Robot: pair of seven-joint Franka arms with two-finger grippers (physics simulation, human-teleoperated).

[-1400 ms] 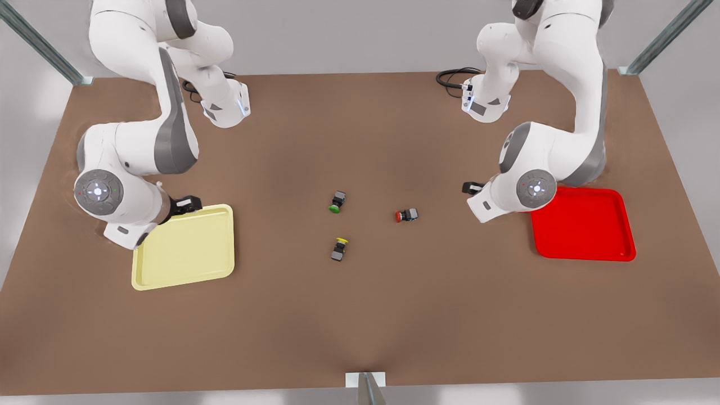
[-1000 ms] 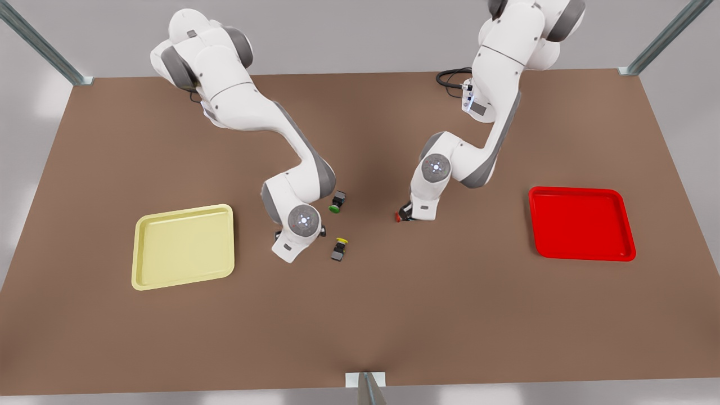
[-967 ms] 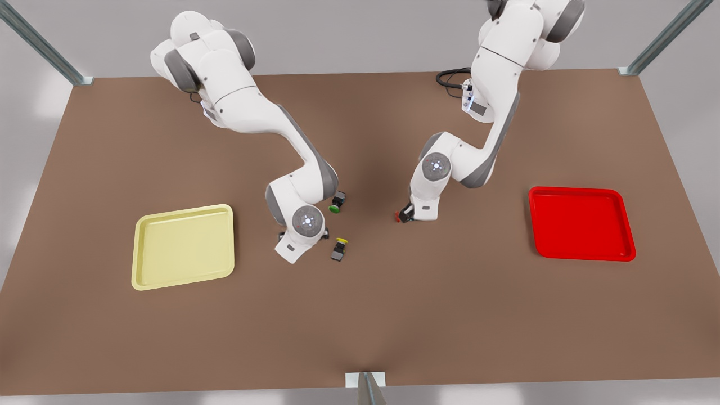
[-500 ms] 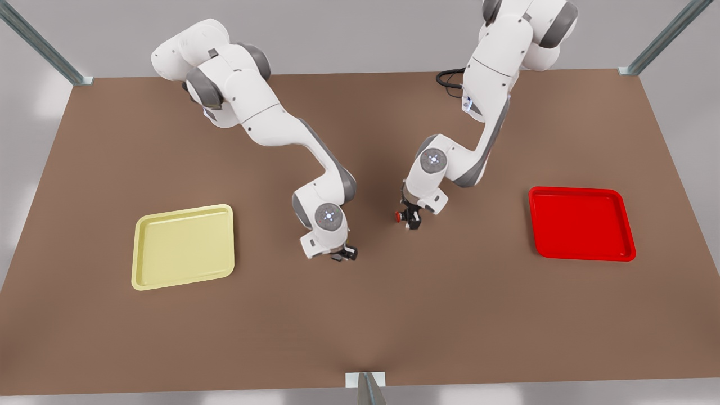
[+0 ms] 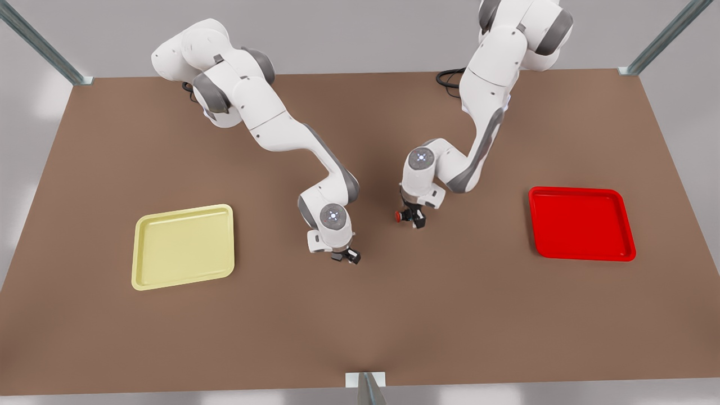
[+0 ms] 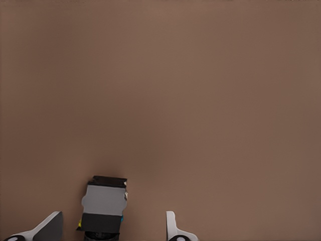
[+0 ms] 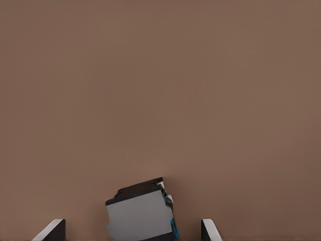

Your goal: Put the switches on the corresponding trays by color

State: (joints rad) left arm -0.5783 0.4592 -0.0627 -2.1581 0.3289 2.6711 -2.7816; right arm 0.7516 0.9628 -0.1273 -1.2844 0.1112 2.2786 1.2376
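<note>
- You have bare brown counter (image 5: 360, 315) between the pale yellow plastic tray (image 5: 183, 246) and the left gripper (image 5: 346, 256).
- Bare counter also runs from the right gripper (image 5: 415, 218) to the bright red plastic tray (image 5: 581, 223).
- The two white arms stand near each other at the middle.

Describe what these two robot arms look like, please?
Both arms are glossy white with rounded grey joint sections, each wrist bearing a round grey cap with small lights. The left gripper and right gripper are small and black. A black cable coils at one base.
</note>
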